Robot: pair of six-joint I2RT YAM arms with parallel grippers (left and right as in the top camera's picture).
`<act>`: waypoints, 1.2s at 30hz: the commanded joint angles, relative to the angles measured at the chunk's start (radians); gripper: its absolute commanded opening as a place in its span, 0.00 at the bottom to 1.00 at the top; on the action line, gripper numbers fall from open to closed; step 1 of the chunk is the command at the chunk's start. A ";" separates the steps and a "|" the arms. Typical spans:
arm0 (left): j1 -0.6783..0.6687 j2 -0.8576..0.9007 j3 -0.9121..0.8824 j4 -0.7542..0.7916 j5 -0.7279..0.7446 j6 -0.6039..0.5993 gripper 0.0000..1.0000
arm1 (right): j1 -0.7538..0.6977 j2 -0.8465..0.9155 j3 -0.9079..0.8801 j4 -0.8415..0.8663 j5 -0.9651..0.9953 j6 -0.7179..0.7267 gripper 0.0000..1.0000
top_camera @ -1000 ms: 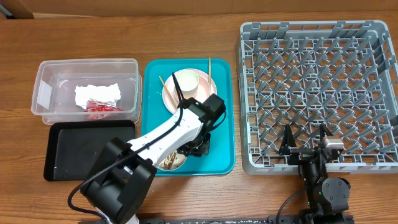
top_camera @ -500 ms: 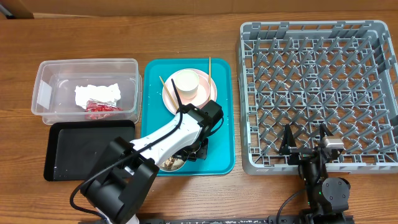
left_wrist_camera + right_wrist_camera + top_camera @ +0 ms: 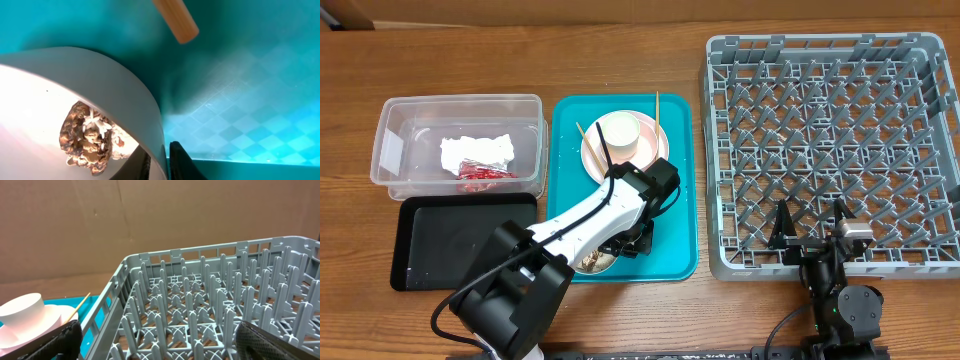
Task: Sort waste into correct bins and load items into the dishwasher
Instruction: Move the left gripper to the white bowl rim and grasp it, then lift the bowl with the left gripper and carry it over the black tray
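Overhead: found left gripper (image 3: 620, 248) over teal rectangular plastic tray (image 3: 677, 250), at round white bowl (image 3: 592, 263). Left wrist: saw jaws pinching bowl rim; judged thin bite liable to slip, spilling rice and brown scraps (image 3: 87, 137). Right wrist: noted right gripper (image 3: 160, 339) spread wide at grey plastic rack (image 3: 200, 295) wall; room above.

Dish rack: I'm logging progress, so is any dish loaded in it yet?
No, the grey dish rack holds only bare pegs, while the cream cup and pink plate sit on the teal tray.
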 commanded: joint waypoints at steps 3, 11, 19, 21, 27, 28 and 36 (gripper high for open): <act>-0.001 -0.002 0.022 -0.006 -0.027 -0.006 0.14 | -0.004 -0.009 -0.010 0.005 0.002 -0.006 1.00; -0.001 -0.002 0.022 0.000 -0.045 -0.006 0.09 | -0.004 -0.009 -0.010 0.006 0.002 -0.006 1.00; -0.001 -0.002 0.028 -0.008 -0.037 -0.006 0.04 | -0.004 -0.009 -0.010 0.006 0.002 -0.006 1.00; -0.001 -0.005 0.042 -0.019 -0.039 -0.006 0.04 | -0.004 -0.009 -0.010 0.006 0.002 -0.006 1.00; -0.001 -0.069 0.129 -0.092 -0.036 0.040 0.04 | -0.004 -0.009 -0.010 0.006 0.002 -0.006 1.00; 0.002 -0.096 0.155 -0.122 -0.036 0.043 0.04 | -0.004 -0.009 -0.010 0.006 0.002 -0.006 1.00; 0.103 -0.195 0.198 -0.197 0.106 0.097 0.04 | -0.004 -0.009 -0.010 0.006 0.002 -0.006 1.00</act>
